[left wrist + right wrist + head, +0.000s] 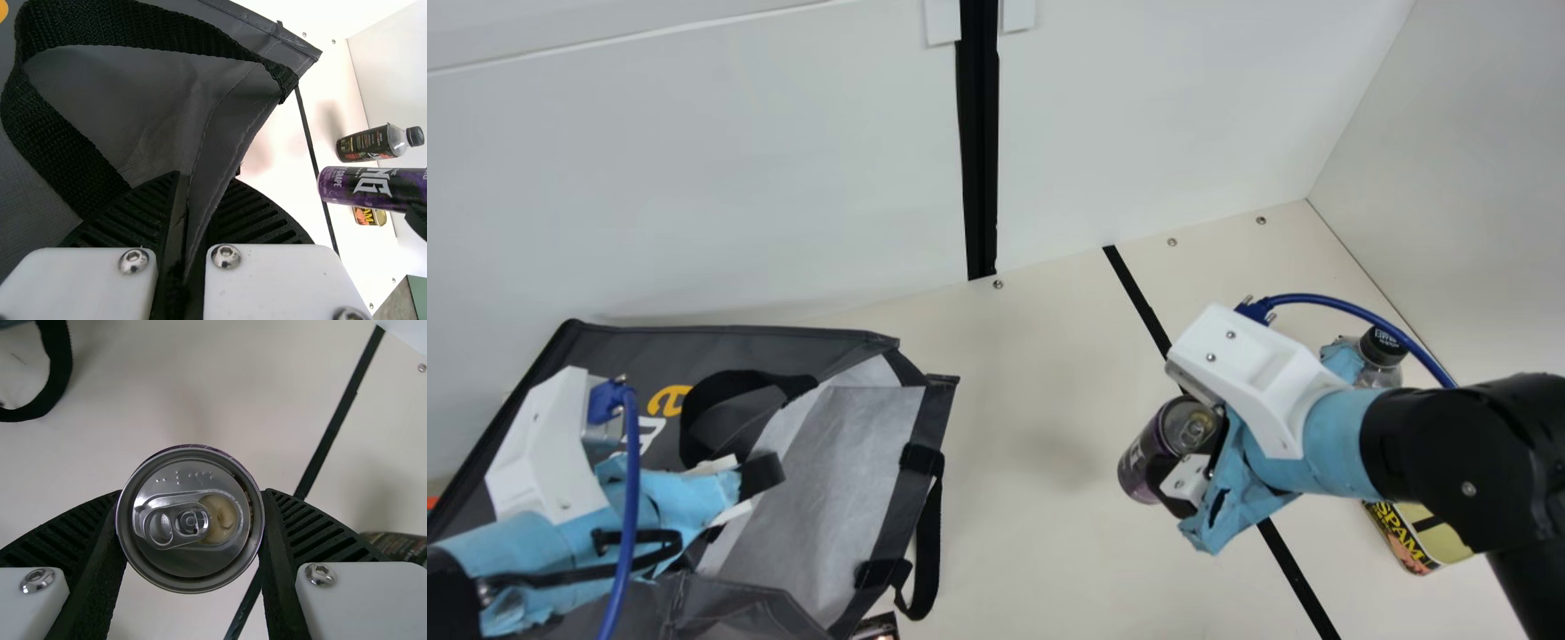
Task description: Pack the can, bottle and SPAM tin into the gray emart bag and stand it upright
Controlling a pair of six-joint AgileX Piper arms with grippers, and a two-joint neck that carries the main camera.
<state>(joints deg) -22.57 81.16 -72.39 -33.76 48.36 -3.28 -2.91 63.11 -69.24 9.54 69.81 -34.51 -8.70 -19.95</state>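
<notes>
Now your right gripper (pixel 1181 452) clamps the white-lettered purple can (pixel 1144 455) above the table (pixel 1032 551); your left gripper (pixel 758 483) pinches the edge of the gray emart bag (pixel 783 343), printed yellow and white. The dark-labelled bottle (pixel 365 145) and yellow-lettered SPAM tin (pixel 1401 539) sit on the table.

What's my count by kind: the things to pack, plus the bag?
Can: 1, in the right gripper
Bottle: 1
SPAM tin: 1
Gray bag: 1, its edge in the left gripper
Total: 4
</notes>
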